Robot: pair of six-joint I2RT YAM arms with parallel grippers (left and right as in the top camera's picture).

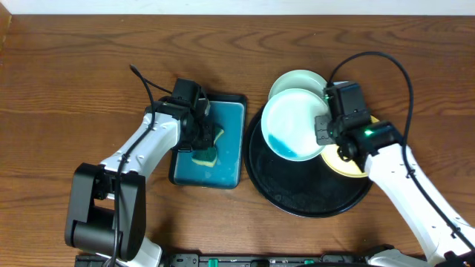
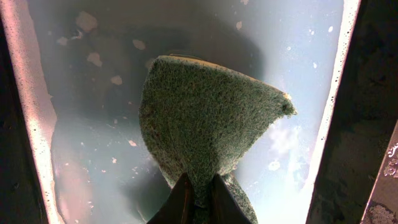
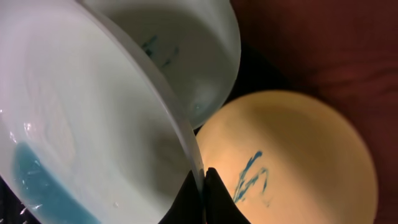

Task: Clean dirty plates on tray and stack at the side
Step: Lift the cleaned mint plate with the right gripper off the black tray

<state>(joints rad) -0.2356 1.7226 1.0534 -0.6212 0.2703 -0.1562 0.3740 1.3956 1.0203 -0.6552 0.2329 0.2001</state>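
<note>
My right gripper is shut on the rim of a pale mint plate, holding it tilted above the black tray; a teal smear pools at its low side. A second mint plate with teal marks lies behind it. The yellow plate, also scribbled with teal, rests on the tray's right part. My left gripper is shut on a green sponge, pinched and folded over the wet teal rectangular tray.
Brown wooden table surrounds both trays. The teal tray sits just left of the black tray, with a narrow gap between them. Cables loop above each arm.
</note>
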